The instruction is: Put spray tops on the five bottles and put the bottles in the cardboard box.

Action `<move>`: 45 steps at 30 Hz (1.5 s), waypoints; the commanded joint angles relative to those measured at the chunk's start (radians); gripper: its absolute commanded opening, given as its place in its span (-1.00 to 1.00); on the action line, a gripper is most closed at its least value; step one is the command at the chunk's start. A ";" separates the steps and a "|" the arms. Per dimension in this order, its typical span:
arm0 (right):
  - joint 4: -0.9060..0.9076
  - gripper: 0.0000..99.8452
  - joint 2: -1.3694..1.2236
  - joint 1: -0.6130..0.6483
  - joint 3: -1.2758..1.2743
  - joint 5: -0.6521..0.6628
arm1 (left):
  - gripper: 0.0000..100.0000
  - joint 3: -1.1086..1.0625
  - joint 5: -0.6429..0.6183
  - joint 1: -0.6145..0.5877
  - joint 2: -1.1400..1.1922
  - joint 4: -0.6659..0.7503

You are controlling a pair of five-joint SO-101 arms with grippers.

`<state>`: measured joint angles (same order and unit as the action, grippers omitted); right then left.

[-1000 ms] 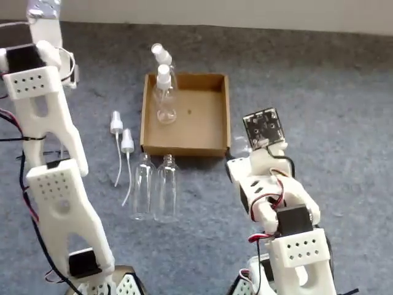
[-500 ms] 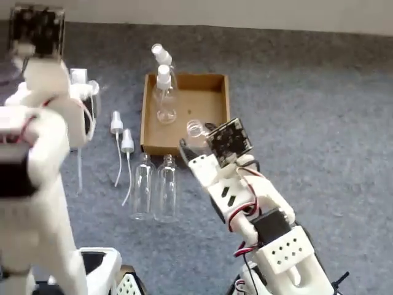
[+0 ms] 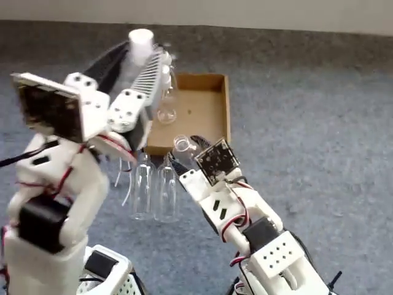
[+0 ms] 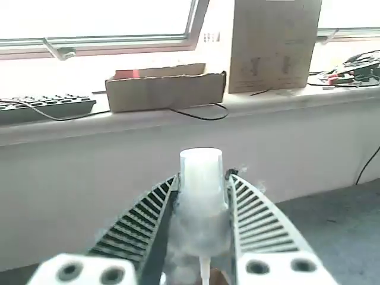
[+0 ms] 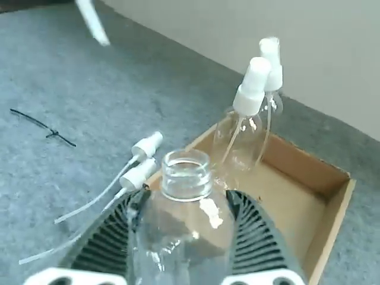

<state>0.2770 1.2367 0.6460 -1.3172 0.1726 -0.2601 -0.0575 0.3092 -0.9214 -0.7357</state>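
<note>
A spray top (image 4: 202, 184) is clamped between the fingers of the left gripper (image 4: 202, 178), held high over the carpet (image 3: 307, 92), and the print on a carton (image 4: 276, 44) behind it is too small to be read. An uncapped bottle (image 5: 185, 208) is gripped tightly by the right gripper (image 5: 186, 200) just in front of the cardboard box (image 5: 323, 196), at whose far corner two capped bottles (image 5: 234, 145) stand. Two loose spray tops (image 5: 148, 143) are seen beside the box from the right wrist but are mostly hidden behind the left arm (image 3: 61, 184) in the high view, where two open bottles (image 3: 142, 184) lie on the carpet.

Left tool (image 4: 202, 178) raised, right tool (image 5: 185, 202) lower, both gripping
</note>
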 commanded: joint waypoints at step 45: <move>-0.018 -0.99 0.282 -0.131 -0.157 -0.115 | -0.67 -0.418 -0.002 0.059 -0.091 -0.031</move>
<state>0.2770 1.5021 0.5708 -1.4891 0.1174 -0.6836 -0.0652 0.3966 -0.9521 -0.7020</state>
